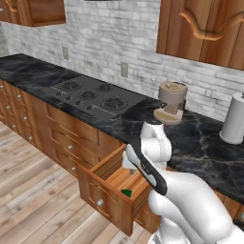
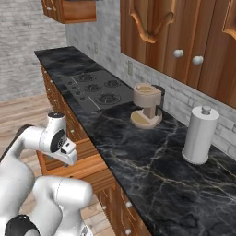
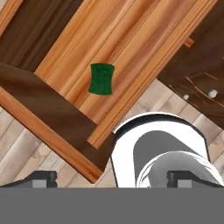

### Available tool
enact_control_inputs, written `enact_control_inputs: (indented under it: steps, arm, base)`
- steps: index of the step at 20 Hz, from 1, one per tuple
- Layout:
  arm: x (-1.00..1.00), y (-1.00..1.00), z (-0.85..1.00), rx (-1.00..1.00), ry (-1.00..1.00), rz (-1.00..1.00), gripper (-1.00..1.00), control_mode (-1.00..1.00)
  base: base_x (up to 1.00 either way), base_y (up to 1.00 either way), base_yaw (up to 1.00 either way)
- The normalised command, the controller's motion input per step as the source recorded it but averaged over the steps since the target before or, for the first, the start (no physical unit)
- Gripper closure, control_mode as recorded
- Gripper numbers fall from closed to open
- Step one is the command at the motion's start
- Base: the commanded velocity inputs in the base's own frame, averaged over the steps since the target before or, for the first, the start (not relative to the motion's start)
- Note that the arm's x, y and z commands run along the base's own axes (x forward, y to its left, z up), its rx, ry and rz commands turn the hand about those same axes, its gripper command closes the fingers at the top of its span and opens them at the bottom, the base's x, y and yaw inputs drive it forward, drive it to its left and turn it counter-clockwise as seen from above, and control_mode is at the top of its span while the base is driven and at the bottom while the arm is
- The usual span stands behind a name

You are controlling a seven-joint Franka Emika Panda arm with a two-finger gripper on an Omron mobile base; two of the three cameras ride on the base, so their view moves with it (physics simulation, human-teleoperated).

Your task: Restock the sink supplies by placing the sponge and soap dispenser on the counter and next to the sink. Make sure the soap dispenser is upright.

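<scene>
The sponge (image 3: pixel 101 78) is a small green rectangle lying flat on the wooden floor of an open drawer (image 3: pixel 109 39); in the left base view the sponge (image 1: pixel 126 192) shows as a green corner near the drawer's (image 1: pixel 102 188) front. My gripper (image 3: pixel 118 178) hangs above the drawer, open, its fingertips (image 3: pixel 43 177) wide apart with nothing between them. The hand (image 2: pixel 69 154) points down over the drawer (image 2: pixel 87 168). The black marble counter (image 1: pixel 200 143) runs above it. The soap dispenser and the sink are out of view.
On the counter (image 2: pixel 138 152) sit a stovetop (image 1: pixel 90 95), a tan coffee machine (image 1: pixel 171 101) and a white paper-towel roll (image 1: pixel 234 119). Wooden upper cabinets (image 2: pixel 179 41) hang over the counter. The pulled-out drawer juts into the floor space beside my base.
</scene>
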Motion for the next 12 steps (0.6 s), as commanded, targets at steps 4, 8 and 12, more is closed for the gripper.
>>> enact_control_inputs:
  steps: [4,8,12]
  arm:
    - [0.69,0.34,-0.73,-0.01,0.07,-0.01,-1.00,-1.00]
    - [0.54,0.53,-0.71,-0.06,0.08,-0.03,-1.00,-1.00]
    - [0.06,0.62,-0.52,-0.09,0.02,-0.01,-1.00,-1.00]
  base:
    - [0.00,0.00,0.00]
    - [0.00,0.00,0.00]
    - [0.00,0.00,0.00]
